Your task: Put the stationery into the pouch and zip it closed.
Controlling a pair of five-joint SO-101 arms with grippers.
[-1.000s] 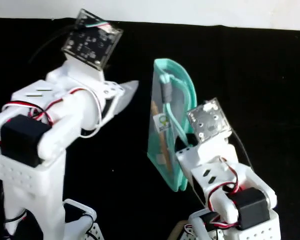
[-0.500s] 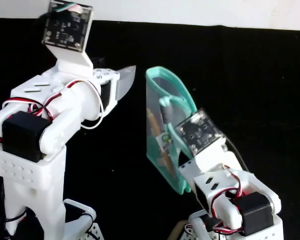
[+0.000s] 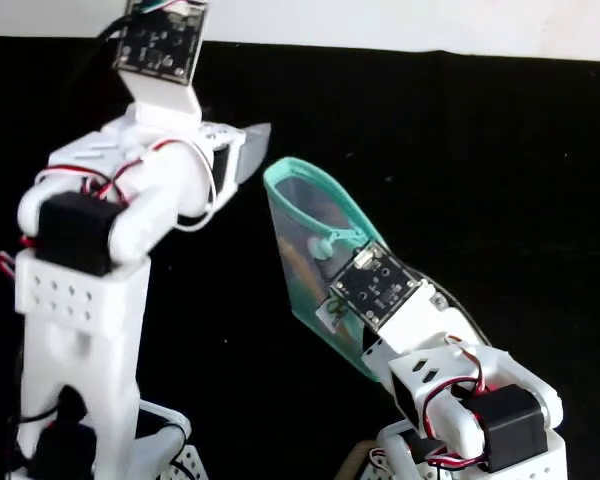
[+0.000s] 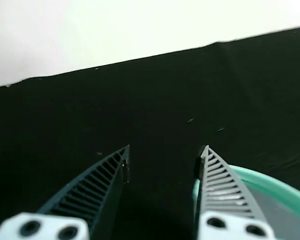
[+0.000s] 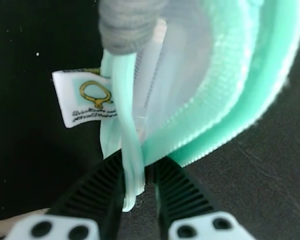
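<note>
Teal pouch [image 3: 310, 205] held stationery [image 3: 298, 256]; right end effector [image 5: 139, 167] pinched cord [image 5: 127, 125], left end effector [image 4: 165, 150] gaped empty; we judged zipping unfinished.

We show the pouch [image 3: 305, 225], clear film edged in mint green; its mint pull cord [image 5: 124, 125] with a grey bead [image 5: 127, 22]; a white tag [image 5: 85, 97] printed with a yellow ring; the black tablecloth [image 3: 500, 160]; the right gripper [image 5: 138, 167] with ribbed black fingers [image 5: 180, 192].
</note>
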